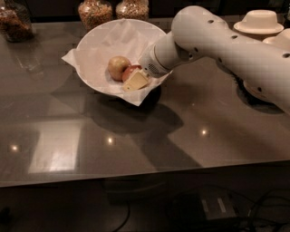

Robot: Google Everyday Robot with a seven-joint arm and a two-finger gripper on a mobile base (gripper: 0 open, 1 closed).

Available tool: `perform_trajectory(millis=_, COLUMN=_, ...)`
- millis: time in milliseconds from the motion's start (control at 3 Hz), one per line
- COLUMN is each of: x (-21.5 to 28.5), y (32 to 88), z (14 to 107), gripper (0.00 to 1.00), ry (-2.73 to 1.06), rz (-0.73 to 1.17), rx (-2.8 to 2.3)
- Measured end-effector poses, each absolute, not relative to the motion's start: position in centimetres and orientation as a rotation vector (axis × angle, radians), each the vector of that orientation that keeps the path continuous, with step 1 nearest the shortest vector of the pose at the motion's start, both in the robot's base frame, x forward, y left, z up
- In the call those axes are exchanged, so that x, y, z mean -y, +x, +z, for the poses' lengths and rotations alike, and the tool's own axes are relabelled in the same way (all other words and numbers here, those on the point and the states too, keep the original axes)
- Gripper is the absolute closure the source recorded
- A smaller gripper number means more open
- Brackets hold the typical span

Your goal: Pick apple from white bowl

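Three glass jars (94, 12), beige bowls (258, 20), dark countertop (81, 118), reddish apple (118, 67) beside claw (134, 78)

Top of table (136, 136): dark, stone-like, polished. Glossy, w/ lamp glints + a pale rectangular reflection toward near-left edge.
Far-left part: white bowl (90, 41), smooth, low sheen. Lined w/ paper (74, 59): white, crumpled, matt.
In it, apple (130, 71): reddish skin, smooth, slight shine. The paler apple (118, 67) has the same skin.
At the apple inside the bowl, gripper (136, 80): cream, plastic-looking, matt.
The arm (217, 41): white moulded shell, smooth, satin.
Far edge: jars (95, 11), clear glass, shiny.
Far-right corner: beige bowls (259, 20), matt.
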State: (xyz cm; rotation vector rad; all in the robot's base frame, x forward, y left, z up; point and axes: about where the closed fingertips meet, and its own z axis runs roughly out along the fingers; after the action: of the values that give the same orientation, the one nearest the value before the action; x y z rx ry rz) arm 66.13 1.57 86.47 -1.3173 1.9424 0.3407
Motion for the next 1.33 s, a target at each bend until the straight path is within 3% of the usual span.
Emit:
perform_trajectory(millis=667, x=-0.8, y=66.7, z=84.9, gripper=0.45, ry=-1.309, rz=0.339, rx=-1.985)
perform_trajectory(millis=1333, x=-0.6, y=66.5, z=86.2, gripper=0.87, ry=-1.306, rz=0.336, rx=-1.961)
